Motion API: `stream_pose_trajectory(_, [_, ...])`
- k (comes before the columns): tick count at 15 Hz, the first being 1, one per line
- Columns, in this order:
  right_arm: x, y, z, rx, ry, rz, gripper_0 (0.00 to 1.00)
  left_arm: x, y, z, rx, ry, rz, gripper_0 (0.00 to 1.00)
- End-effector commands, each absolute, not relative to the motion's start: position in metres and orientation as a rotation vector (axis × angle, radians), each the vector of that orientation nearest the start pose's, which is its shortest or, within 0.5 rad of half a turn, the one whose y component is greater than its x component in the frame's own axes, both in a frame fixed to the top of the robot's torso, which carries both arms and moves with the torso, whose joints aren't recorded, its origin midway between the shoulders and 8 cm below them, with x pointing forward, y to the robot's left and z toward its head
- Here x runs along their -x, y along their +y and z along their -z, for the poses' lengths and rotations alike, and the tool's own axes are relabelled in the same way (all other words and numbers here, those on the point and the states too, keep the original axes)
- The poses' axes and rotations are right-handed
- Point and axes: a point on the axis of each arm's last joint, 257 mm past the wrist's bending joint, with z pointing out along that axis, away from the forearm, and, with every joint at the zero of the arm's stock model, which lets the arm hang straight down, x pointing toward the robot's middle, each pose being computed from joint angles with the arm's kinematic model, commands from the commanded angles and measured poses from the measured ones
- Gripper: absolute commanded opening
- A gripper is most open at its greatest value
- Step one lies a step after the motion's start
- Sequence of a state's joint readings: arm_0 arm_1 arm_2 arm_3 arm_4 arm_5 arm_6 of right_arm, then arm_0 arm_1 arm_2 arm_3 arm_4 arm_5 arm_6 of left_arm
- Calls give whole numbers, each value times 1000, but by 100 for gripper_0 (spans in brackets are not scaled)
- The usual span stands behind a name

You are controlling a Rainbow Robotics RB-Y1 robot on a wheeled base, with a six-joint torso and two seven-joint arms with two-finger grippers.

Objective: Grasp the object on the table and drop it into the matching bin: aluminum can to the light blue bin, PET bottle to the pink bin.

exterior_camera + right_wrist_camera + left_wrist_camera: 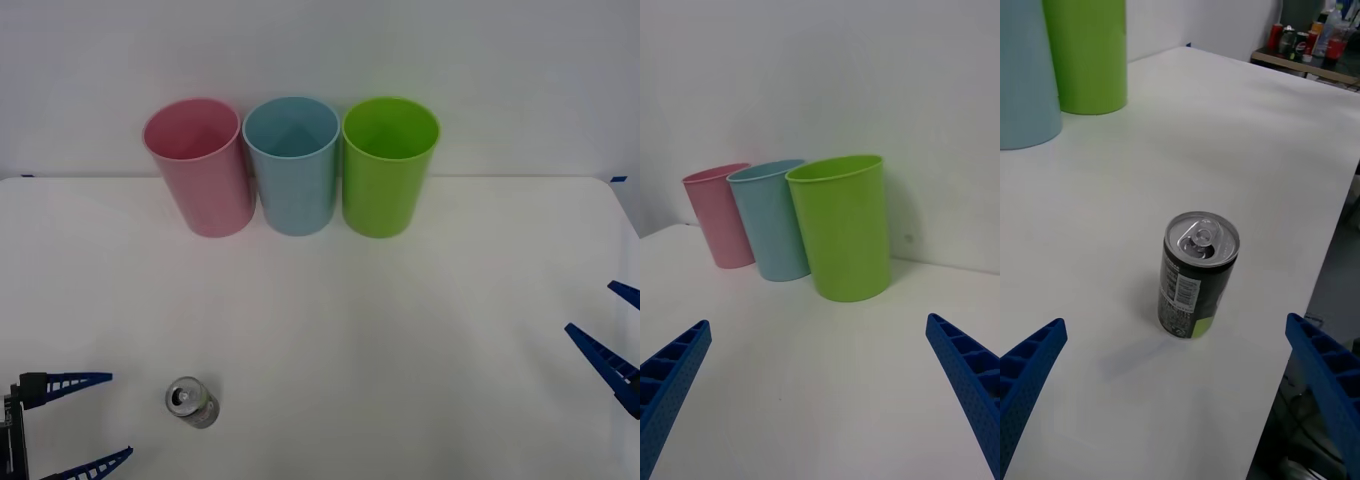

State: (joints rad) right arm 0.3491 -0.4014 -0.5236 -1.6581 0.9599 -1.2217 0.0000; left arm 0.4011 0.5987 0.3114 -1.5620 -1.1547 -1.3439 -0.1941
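Note:
A small aluminum can (192,402) with a silver pull-tab top and dark body stands upright near the front left of the white table (400,330). My left gripper (100,420) is open just left of it, apart from it. In the left wrist view the can (1196,274) stands a little beyond the blue fingers (1030,375), centred between them. The pink bin (200,165) and the light blue bin (292,165) stand side by side at the back. My right gripper (610,325) hangs open at the table's right edge, facing the bins (771,221).
A lime green bin (388,165) stands right of the light blue one, touching it. The table's front edge (1300,300) runs close to the can. A shelf with bottles and cans (1307,41) stands beyond the table's far end.

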Motion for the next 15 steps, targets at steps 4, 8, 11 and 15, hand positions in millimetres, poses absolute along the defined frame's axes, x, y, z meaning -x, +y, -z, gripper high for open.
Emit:
stream_pose_trajectory(4, [-342,-330,169,465,1441,-567,100,-278,280,301,-964,1612,593,100])
stream_pose_trajectory(8, [-342,-330,169,465,1441,-567,100,-280,275,308,-961,1608,563,100])
stream_pose_trajectory(11, [-342,-330,169,465,1441,-567,100,-283,270,314,-949,1609,544,100])
stream_pose_trajectory(15, [-342,-330,169,465,1441,-567,100,-287,263,322,-928,1614,549,100])
